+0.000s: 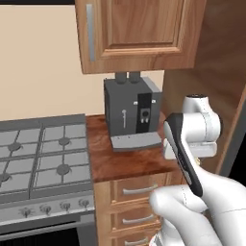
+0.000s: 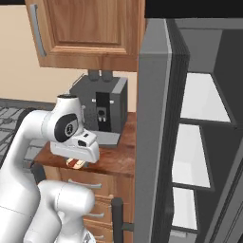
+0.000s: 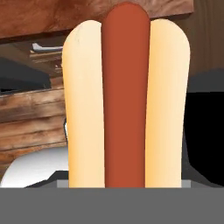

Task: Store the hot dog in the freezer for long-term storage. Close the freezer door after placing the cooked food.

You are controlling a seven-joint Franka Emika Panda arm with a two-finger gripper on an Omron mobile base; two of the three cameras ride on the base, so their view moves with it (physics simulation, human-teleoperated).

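Note:
The hot dog, a tan bun with a red-orange sausage, stands lengthwise right in front of the hand camera. In the right base view a small piece of the hot dog peeks out under the white hand, just above the wooden counter's front edge. My gripper is shut on it, its fingers hidden by the hand and the bun. The freezer door stands open, edge-on to the right of the hand, its dark bar handle low down. Behind it the freezer shows white shelves.
A dark grey coffee machine sits at the back of the wooden counter. A grey gas stove lies to the left. Wooden wall cabinets hang above, and drawers sit below the counter.

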